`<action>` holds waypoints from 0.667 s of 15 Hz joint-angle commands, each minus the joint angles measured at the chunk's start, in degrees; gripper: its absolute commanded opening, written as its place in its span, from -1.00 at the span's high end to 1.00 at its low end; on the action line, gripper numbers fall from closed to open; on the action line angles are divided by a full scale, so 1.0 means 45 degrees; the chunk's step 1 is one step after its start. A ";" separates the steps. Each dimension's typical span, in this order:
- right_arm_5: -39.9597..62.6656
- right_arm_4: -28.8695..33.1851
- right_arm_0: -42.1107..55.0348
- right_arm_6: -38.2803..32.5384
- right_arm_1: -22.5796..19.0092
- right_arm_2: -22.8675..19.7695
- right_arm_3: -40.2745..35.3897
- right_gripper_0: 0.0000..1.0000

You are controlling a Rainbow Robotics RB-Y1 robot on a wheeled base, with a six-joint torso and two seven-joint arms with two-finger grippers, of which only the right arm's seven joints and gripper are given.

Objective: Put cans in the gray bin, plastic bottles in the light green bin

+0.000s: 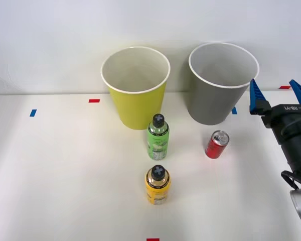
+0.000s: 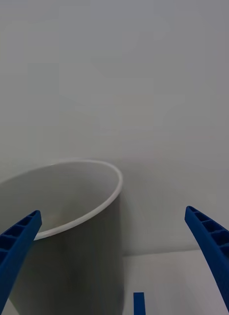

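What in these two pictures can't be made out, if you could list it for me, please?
- Gray bin floor: front view, hidden by its own near wall; wrist view, the rim cuts it off.
- Light green bin floor: front view, hidden likewise.
- Label print on the green bottle, yellow bottle and red can: too small.

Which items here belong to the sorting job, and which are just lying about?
Job items: red can, green bottle, yellow bottle, gray bin, light green bin, right gripper with fingers open.

Lying about: red tape marks, blue tape marks on the table.
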 commanded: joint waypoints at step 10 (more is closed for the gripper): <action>-0.1166 0.0698 0.4582 -0.0184 0.1924 -0.0847 -0.0010 -1.00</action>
